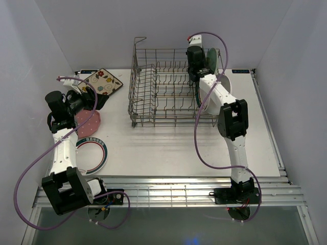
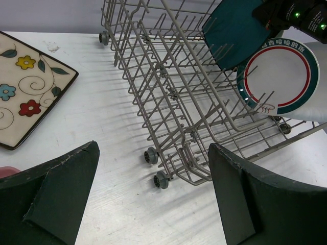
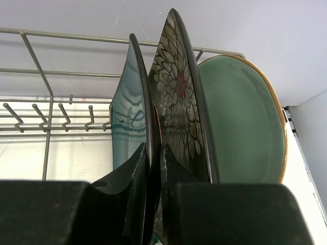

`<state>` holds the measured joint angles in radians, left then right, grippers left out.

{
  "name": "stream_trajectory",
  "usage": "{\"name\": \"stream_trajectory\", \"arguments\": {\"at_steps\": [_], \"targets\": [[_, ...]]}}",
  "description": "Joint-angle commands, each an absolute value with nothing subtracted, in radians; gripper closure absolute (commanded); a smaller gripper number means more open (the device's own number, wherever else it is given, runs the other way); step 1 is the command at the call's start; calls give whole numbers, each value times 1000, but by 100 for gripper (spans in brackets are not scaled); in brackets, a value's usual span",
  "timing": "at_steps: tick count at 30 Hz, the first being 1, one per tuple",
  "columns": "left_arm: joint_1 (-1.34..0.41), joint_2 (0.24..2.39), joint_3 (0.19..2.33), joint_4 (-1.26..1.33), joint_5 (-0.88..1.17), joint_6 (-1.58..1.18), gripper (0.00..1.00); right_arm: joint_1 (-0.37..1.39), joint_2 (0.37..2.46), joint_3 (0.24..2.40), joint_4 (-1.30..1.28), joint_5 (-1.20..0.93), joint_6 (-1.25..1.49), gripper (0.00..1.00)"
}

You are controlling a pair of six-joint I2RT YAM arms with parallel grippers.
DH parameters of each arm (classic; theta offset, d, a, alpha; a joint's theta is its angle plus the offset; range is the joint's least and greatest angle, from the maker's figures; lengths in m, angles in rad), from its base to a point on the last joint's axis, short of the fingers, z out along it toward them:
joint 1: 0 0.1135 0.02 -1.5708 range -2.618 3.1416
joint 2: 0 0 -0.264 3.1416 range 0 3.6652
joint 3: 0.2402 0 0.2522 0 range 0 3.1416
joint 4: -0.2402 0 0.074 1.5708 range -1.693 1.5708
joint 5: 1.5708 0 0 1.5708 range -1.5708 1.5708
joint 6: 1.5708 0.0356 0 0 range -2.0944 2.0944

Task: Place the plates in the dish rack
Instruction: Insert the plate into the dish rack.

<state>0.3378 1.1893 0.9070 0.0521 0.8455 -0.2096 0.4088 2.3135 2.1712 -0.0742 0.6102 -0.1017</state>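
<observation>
Right gripper (image 3: 153,148) pinches a square plate (image 2: 285,71) in the rack (image 1: 153,97) at one o'clock; left gripper (image 2: 153,147) hangs open, empty. Next, let go.

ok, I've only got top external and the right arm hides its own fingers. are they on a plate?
Observer: Yes. The right wrist view shows the right fingers closed on the rim of the teal plate.
Operator: What's next to it?
Observer: The black floral plate stands upright right beside it, between it and the mint plate.
Operator: Left fingers?
Observer: The left fingers are wide apart, with nothing between them.
</observation>
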Motion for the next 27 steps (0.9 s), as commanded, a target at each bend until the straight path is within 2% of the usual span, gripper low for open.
{"name": "stream_trajectory", "arguments": {"at_steps": [1,4,5,11,19,27], "targets": [[334,1172,922,37,857,-198,2,387,2298,2252,17,607,-77,90],[334,1174,922,37,856,-196,2,384,2290,2246,17,604,-69,75],[334,1175,923,37,856,-196,2,383,2287,2244,17,606,-69,66],[333,1175,923,37,851,-195,2,383,2252,2229,23,601,-67,45],[334,1170,925,32,845,-192,2,385,2185,2230,-29,575,-45,42],[333,1170,933,26,818,-178,2,387,2071,2155,-77,511,49,31]]}}
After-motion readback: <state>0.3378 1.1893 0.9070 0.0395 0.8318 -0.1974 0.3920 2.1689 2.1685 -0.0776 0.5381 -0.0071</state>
